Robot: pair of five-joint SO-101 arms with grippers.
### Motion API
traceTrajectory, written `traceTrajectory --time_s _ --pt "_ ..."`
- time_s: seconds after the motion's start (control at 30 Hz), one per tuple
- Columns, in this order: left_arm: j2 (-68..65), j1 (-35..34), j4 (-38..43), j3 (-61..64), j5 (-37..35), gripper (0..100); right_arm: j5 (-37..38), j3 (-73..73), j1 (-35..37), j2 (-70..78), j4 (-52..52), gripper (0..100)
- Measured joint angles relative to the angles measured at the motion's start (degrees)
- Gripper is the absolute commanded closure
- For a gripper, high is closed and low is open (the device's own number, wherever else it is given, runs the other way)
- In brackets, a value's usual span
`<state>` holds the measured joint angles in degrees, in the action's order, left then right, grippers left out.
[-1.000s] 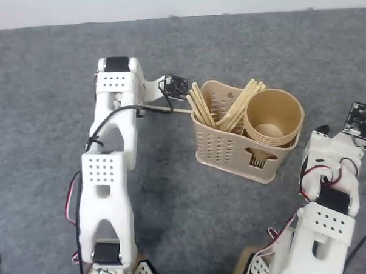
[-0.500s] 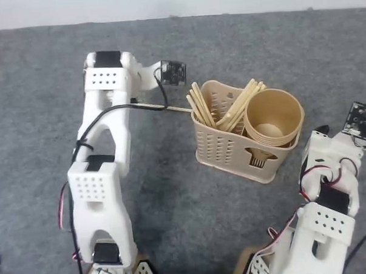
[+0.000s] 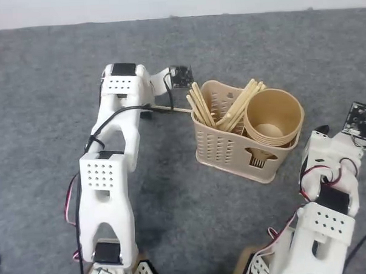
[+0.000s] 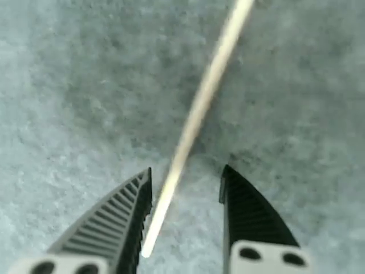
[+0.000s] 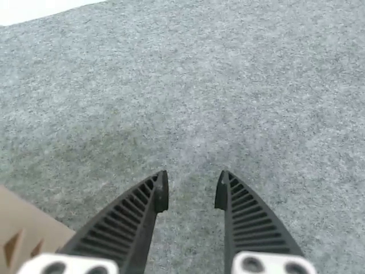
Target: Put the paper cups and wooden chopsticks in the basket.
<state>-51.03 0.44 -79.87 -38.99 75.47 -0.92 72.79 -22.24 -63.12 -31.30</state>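
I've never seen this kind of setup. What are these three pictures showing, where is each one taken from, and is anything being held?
These are two small white robot arms at a table, a left arm and a right arm. Each ends in a two-fingered gripper. One picture looks down from a fixed camera. The other two come from a camera on each arm's wrist, looking along its fingers. On the grey mat stands a basket holding stacked paper cups and several chopsticks. Next to the basket, one more chopstick runs between the open fingers of the left gripper, not clamped. The right gripper is open over the mat and holds nothing.
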Motion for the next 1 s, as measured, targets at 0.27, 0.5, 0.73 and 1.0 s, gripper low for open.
traceTrajectory --time_s 0.27,0.5,0.73,1.0 --pt "-0.9 -0.8 -3.0 -6.4 2.4 88 0.0 0.6 0.0 0.0 0.0 84.9" --pt "-6.3 -1.1 -1.8 -10.5 -2.8 88 0.0 1.0 0.0 0.0 0.0 84.9" --pt "-8.5 -1.1 -0.5 -11.3 -2.3 88 0.0 1.0 0.8 0.0 0.0 84.9" --pt "-10.4 -1.1 2.7 -11.8 -2.2 88 0.0 1.0 1.1 0.0 0.0 84.9"
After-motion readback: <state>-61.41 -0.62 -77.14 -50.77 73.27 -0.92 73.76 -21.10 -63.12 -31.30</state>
